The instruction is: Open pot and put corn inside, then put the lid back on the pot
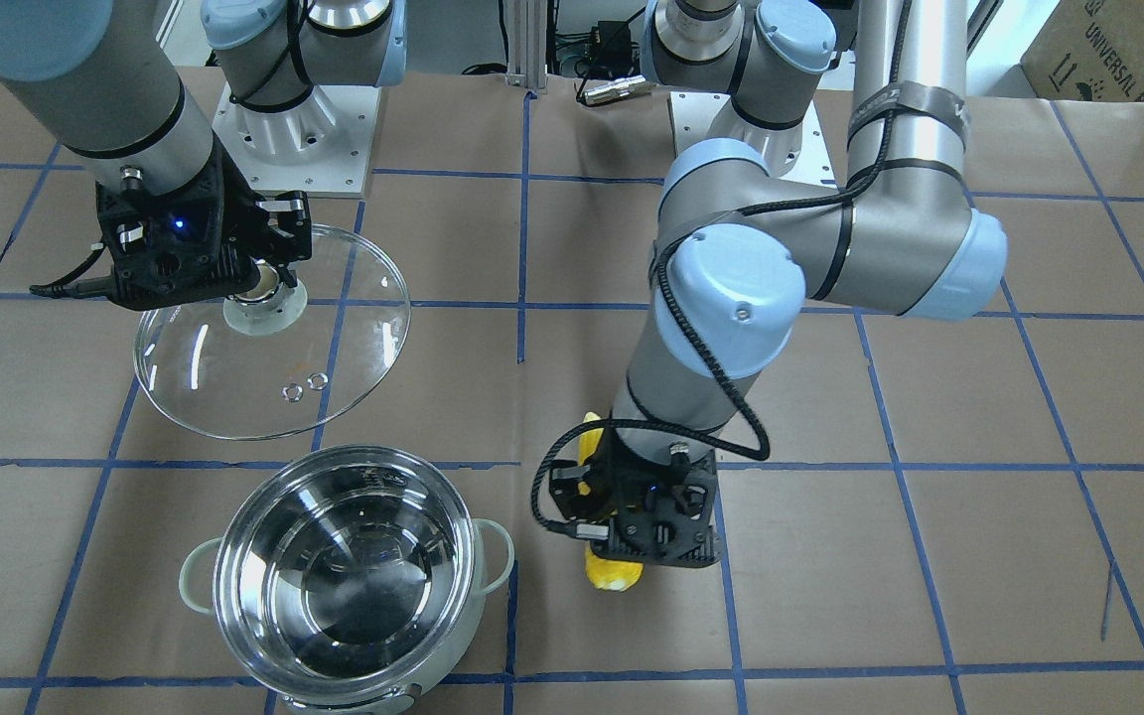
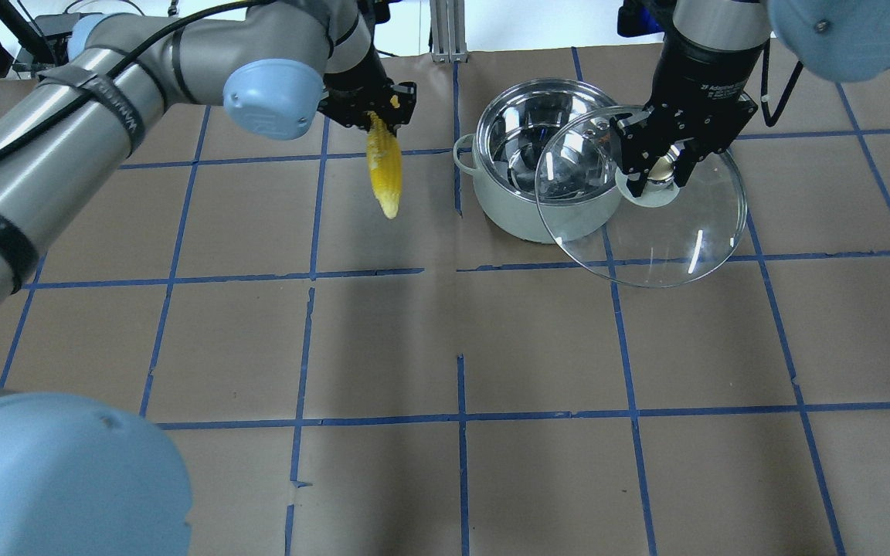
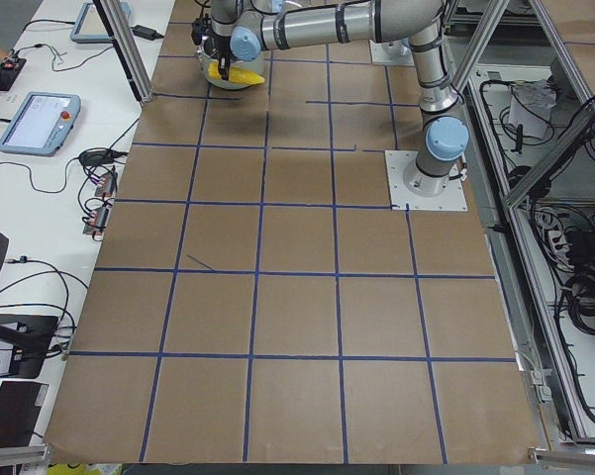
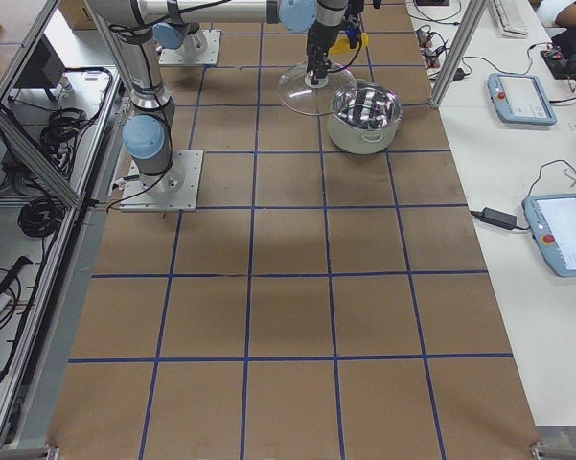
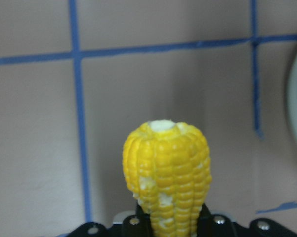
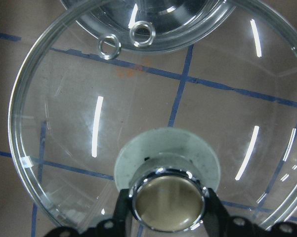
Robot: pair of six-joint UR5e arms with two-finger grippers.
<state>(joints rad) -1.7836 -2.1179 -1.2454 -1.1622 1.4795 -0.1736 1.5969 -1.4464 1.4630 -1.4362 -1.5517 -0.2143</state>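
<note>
The pot (image 2: 526, 208) stands open on the table, shiny and empty inside (image 1: 354, 576). My left gripper (image 2: 371, 116) is shut on the corn (image 2: 385, 166) and holds it in the air to the pot's left; the cob is roughly level (image 1: 612, 574), and shows in the lower middle of the left wrist view (image 5: 167, 170). My right gripper (image 2: 660, 166) is shut on the knob of the glass lid (image 2: 650, 232) and holds it lifted, just off the pot on its right side. In the right wrist view the knob (image 6: 167, 200) sits between the fingers, with the lid's steam holes (image 6: 141, 33) over the pot rim.
The table is covered in brown paper with a blue tape grid (image 2: 460, 270). The arm bases (image 1: 289, 129) stand at the table's robot side. Tablets and cables (image 4: 522, 96) lie on the side bench beyond the pot.
</note>
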